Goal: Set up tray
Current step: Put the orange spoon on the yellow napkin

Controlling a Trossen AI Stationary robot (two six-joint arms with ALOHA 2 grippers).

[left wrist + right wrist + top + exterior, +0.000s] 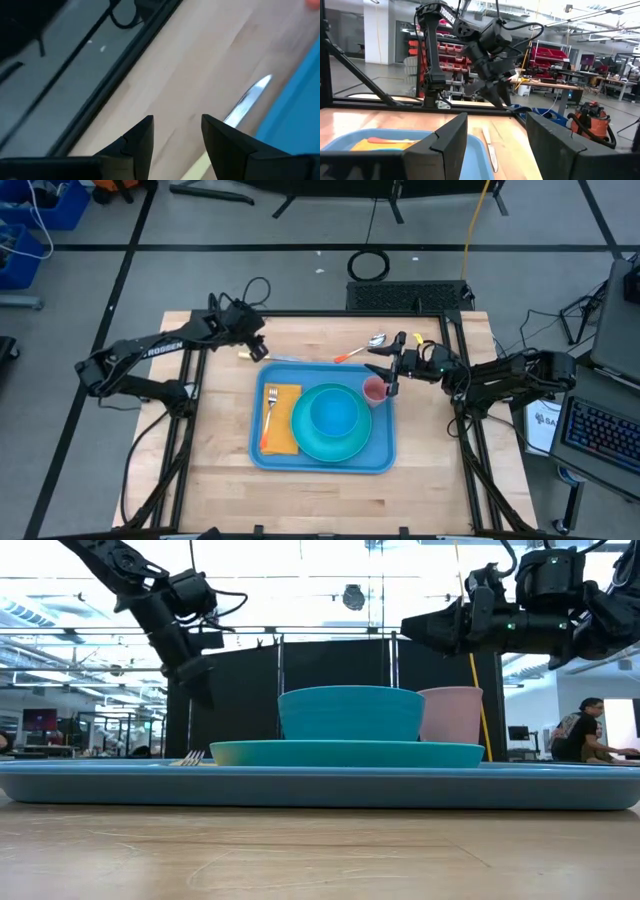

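Nearest the low camera, the tray [320,785] is seen resting at the centre of the wooden surface [220,480]; on it are set a napkin [283,420] with a fork [270,412] at 9 o'clock, a bowl [333,412] on a plate [352,442] in the middle, and a pink cup [375,390] at 2 o'clock; a knife [248,99] lies off the tray at 11 o'clock, a spoon [362,347] at 12; the left gripper [177,131] hangs over the knife, fingers apart; the right gripper [496,136], fingers apart, is held by the cup; the handle should be straddled squarely and the fingers lowered fully before closing.
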